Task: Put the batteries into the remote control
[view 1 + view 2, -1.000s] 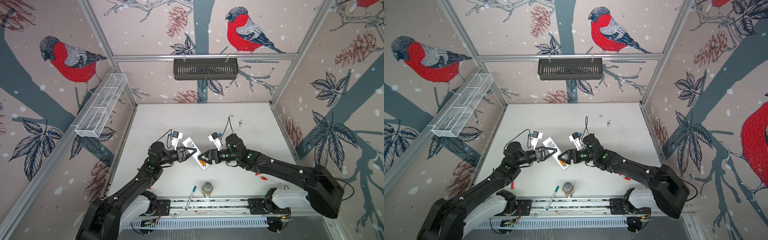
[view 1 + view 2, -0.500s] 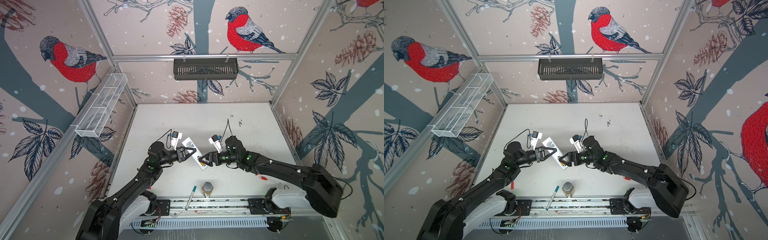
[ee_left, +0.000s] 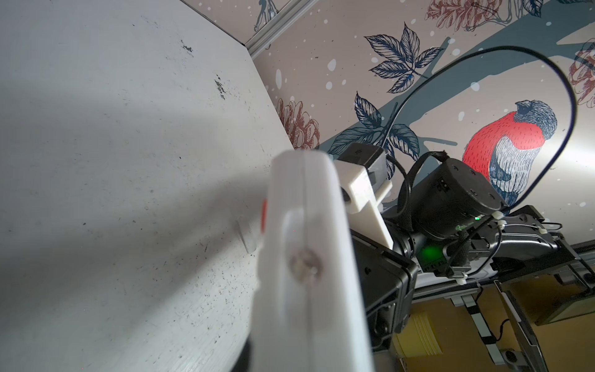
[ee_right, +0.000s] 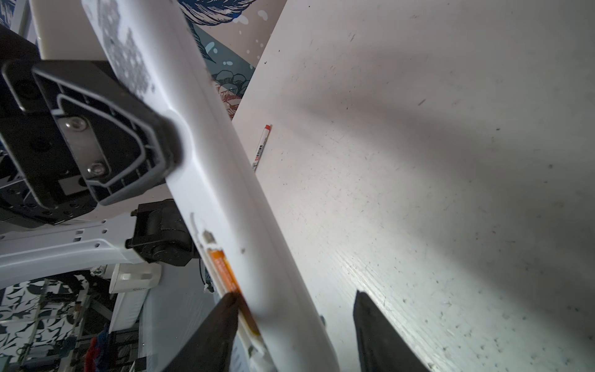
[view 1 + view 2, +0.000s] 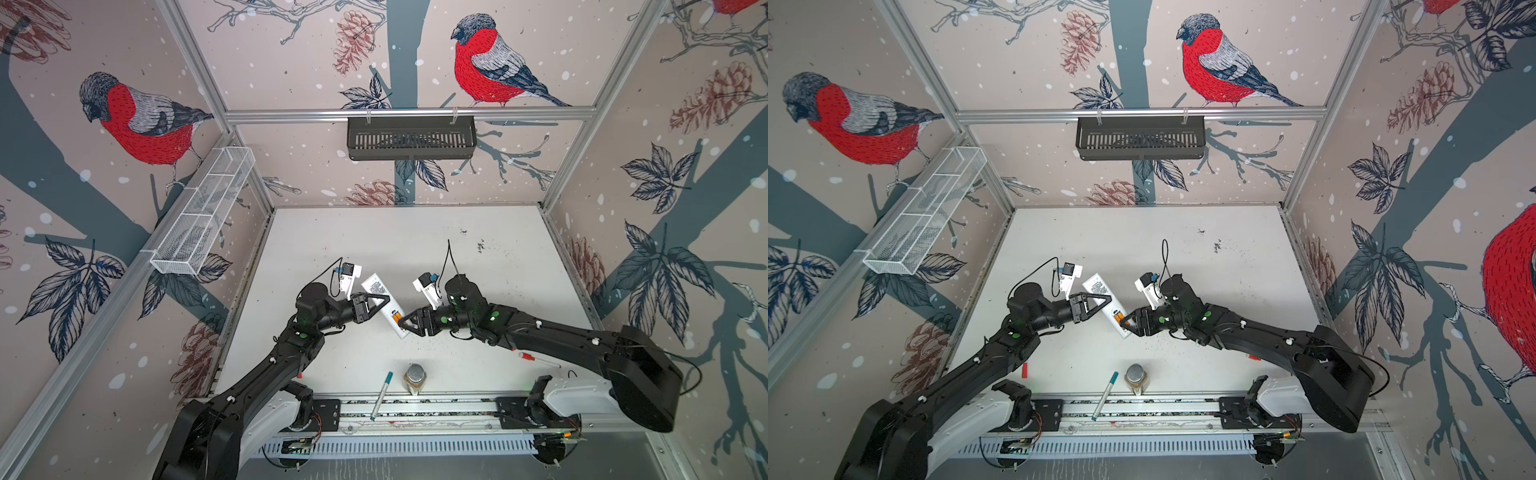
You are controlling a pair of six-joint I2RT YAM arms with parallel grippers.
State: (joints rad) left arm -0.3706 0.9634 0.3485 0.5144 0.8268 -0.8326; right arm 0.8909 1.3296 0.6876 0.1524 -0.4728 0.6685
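Observation:
The white remote control (image 5: 380, 293) (image 5: 1100, 291) is held off the table, back up, its QR label showing. My left gripper (image 5: 376, 305) (image 5: 1100, 302) is shut on its middle. In the left wrist view the remote (image 3: 306, 257) fills the foreground and hides the jaws. An orange battery (image 5: 397, 318) (image 5: 1118, 318) (image 4: 225, 273) lies in the bay at the remote's near end. My right gripper (image 5: 405, 326) (image 5: 1128, 324) (image 4: 294, 294) straddles that end, open. One finger (image 4: 222, 322) touches the battery; the other (image 4: 370, 322) stands clear of the remote.
A teal-capped marker (image 5: 381, 395) and a small jar (image 5: 414, 377) sit by the front rail. A red-capped marker (image 5: 538, 359) (image 4: 262, 146) lies under the right arm. On the walls hang a black basket (image 5: 411, 137) and a wire basket (image 5: 203, 216).
The right gripper's jaws have narrowed around the remote's near end and one finger now meets the battery. The left gripper and the remote have stayed put.

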